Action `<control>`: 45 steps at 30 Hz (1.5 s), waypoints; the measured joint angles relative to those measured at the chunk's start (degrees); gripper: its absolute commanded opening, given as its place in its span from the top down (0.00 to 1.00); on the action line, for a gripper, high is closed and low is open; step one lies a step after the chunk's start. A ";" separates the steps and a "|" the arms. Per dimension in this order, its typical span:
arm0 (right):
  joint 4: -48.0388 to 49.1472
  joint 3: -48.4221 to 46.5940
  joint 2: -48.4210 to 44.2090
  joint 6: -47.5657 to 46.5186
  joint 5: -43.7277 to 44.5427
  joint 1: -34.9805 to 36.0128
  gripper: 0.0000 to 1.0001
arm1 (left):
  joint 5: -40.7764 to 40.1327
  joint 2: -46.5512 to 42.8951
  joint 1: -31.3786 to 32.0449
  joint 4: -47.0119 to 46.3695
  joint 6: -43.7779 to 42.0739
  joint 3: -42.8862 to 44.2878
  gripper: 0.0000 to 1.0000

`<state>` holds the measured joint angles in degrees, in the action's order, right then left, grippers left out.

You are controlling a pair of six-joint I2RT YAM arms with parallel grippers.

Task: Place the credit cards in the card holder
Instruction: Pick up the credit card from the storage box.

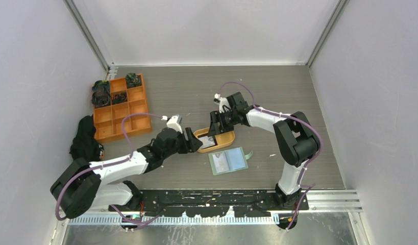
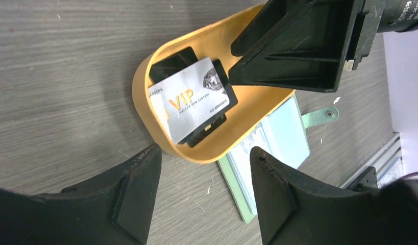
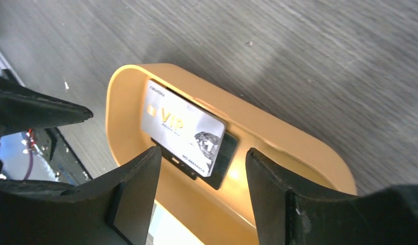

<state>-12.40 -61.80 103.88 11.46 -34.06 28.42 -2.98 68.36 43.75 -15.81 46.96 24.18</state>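
A silver VIP credit card (image 2: 190,99) lies on top of black cards (image 2: 172,64) in the orange oval tray (image 2: 145,109); the stack shows in the right wrist view too (image 3: 182,128). The sage-green card holder (image 1: 227,161) lies open on the table just in front of the tray, its snap tab (image 2: 320,115) to the right. My left gripper (image 1: 196,143) is open and empty at the tray's left end. My right gripper (image 1: 215,126) is open and empty, hovering over the tray's far side above the cards.
An orange grid organiser (image 1: 119,106) with dark items in its back cells stands at the back left. A black cloth (image 1: 85,136) lies by the left arm. Grey walls close in the table on three sides.
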 measured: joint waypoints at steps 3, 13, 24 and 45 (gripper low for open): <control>-0.11 0.00 0.13 -0.35 2.03 0.02 0.33 | -0.52 2.14 0.00 1.86 -1.01 2.91 0.38; 0.02 -0.76 2.47 1.33 1.01 0.13 0.36 | -0.17 10.03 0.00 7.87 -2.51 8.39 0.63; 1.40 -1.44 4.07 4.83 -2.93 0.94 0.36 | -0.90 11.13 -1.03 10.34 -0.87 9.77 1.00; 8.20 0.63 2.43 10.58 -11.32 0.22 0.45 | -5.20 7.93 -1.01 10.34 0.52 7.37 1.00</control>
<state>-4.21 -61.17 106.30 22.04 -45.39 28.64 -8.19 76.29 42.74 -5.48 47.48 31.55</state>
